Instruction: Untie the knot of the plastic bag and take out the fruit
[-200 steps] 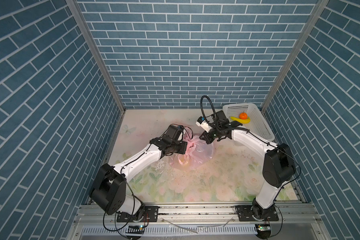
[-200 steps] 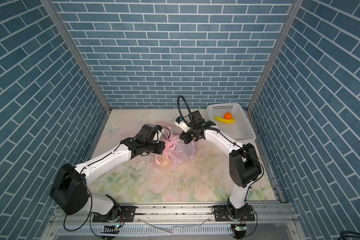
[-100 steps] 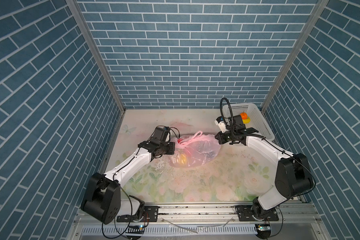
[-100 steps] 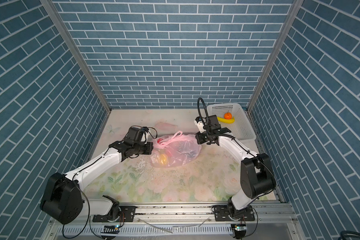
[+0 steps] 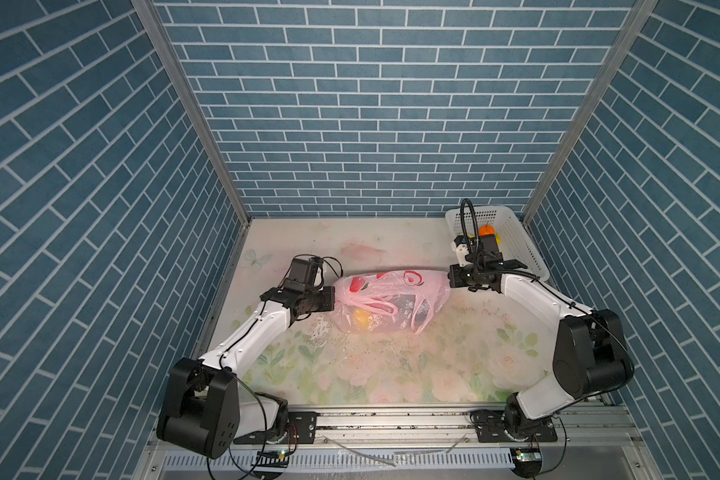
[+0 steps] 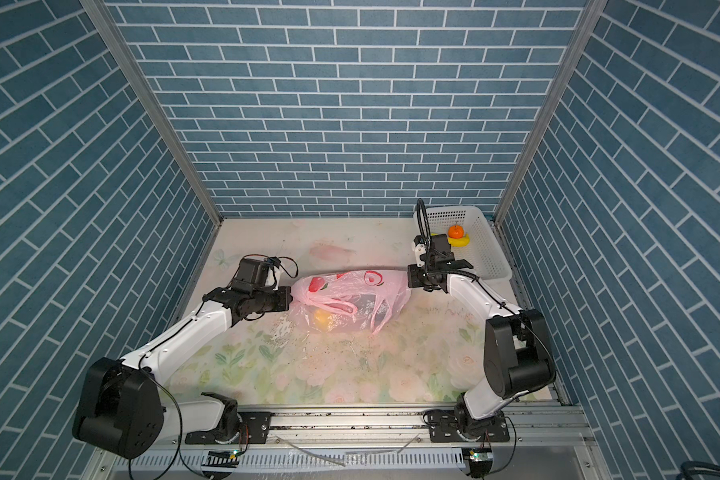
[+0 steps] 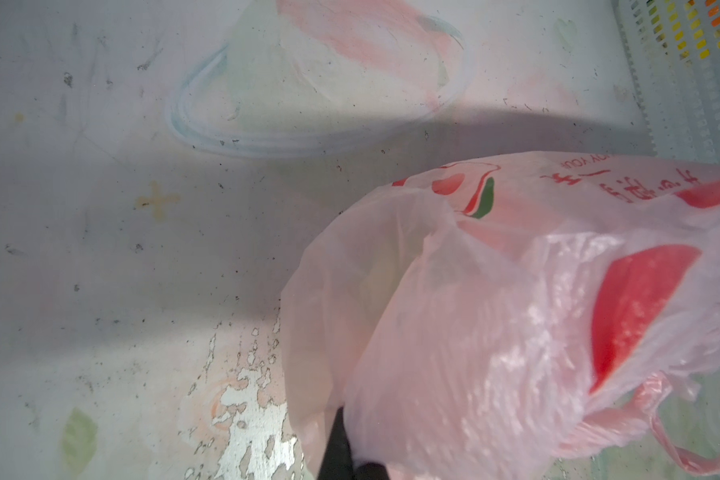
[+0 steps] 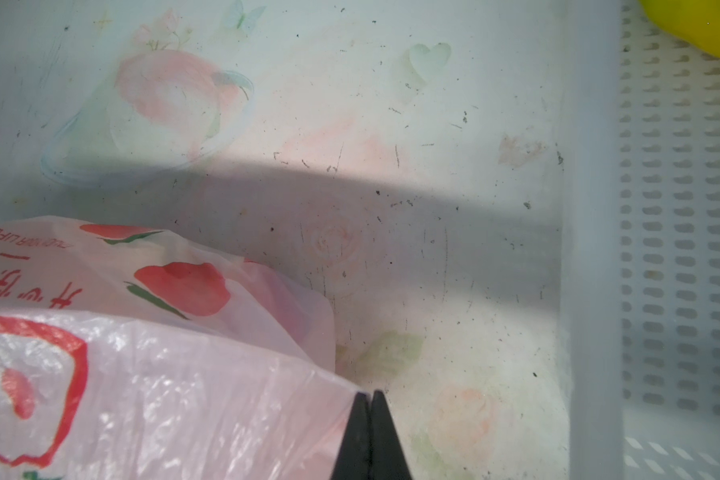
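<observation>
- Blue brick-patterned walls enclose the flowered table mat [image 5: 391, 374], and the plastic bag [image 5: 391, 286] is seen stretched across its middle between the two arms in both top views.
- The left gripper [image 5: 334, 300] is clamped fully closed on the film at the bag's left end; its tips are buried in gathered plastic.
- The right gripper [image 8: 368, 400] is likewise closed, finger against finger, with the bag's edge pinched at the very tip.
- Two handle loops [image 5: 375, 306] are seen lying slack over the bag's front, and an orange-yellow fruit [image 6: 323, 318] is visible through the film, low in the bag near its left end.
- Only the top views show the bag's full span and the fruit inside.
- A white basket [image 6: 489, 253] is seen in the far right corner, with a tangerine [image 6: 455, 231] and a banana [image 6: 461, 242] in it.
- Only the right wrist view shows the closed fingertips plainly, with the basket wall beside them.
- In the left wrist view just one dark finger [image 7: 336, 446] is made out under the film, and the red print and lettering on the bag are shown large.
</observation>
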Controlling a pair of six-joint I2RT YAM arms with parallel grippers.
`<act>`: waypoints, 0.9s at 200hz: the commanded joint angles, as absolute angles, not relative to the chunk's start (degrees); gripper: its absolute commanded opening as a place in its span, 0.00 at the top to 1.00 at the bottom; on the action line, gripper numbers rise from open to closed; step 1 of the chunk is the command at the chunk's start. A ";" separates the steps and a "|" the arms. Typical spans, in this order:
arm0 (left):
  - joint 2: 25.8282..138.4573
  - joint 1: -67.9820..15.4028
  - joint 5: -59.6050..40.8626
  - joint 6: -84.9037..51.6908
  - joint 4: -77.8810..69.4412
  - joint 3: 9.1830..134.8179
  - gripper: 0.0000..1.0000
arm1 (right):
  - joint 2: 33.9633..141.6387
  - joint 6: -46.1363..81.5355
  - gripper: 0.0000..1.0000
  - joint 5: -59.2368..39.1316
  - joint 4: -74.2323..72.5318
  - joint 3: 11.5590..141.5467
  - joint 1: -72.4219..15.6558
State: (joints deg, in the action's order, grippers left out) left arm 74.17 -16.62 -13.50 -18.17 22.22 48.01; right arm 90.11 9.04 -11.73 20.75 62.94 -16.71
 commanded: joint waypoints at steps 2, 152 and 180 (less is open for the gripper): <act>74.64 -15.94 -15.16 -16.85 22.51 50.83 1.00 | 90.48 8.80 1.00 -12.34 23.16 65.70 -16.35; 72.65 -17.40 -20.84 -14.74 17.94 54.55 0.95 | 92.49 -6.91 0.20 -6.94 29.88 81.42 -36.12; 71.97 -17.45 -20.47 -14.41 17.60 53.65 0.95 | 95.75 -8.64 0.19 -5.49 29.85 82.53 -37.56</act>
